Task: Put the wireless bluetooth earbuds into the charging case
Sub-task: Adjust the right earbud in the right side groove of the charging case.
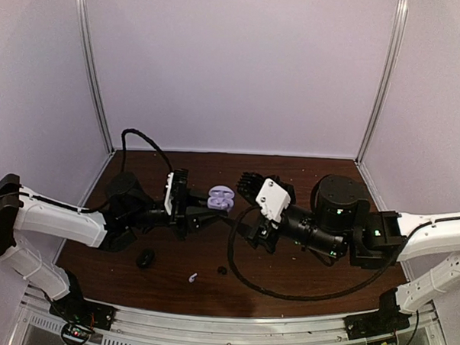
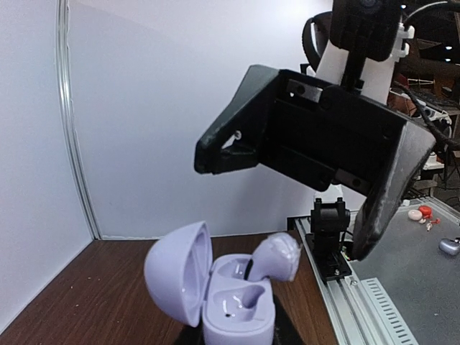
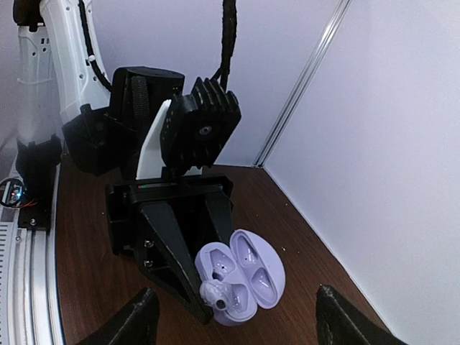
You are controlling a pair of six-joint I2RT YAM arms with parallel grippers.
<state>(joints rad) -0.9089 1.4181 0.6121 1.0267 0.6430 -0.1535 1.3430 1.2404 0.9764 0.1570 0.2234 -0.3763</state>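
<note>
A lilac charging case (image 1: 221, 197) is held open above the table in my left gripper (image 1: 207, 208), whose fingers (image 3: 171, 248) clamp its base. Its lid stands open (image 2: 176, 273). A lilac earbud (image 2: 277, 256) sticks tilted out of one slot, only partly seated; it also shows in the right wrist view (image 3: 219, 293). The other slot (image 2: 241, 300) is empty. My right gripper (image 1: 241, 207) is open and empty, facing the case from the right, a short way off; its fingertips (image 3: 140, 323) frame the case (image 3: 248, 277).
On the brown table (image 1: 317, 279) near the front lie a white stemmed earbud (image 1: 192, 278), a small black earbud (image 1: 223, 270) and a larger rounded black object (image 1: 144, 257). A black cable (image 1: 286, 293) loops over the table under the right arm. White walls enclose the back and sides.
</note>
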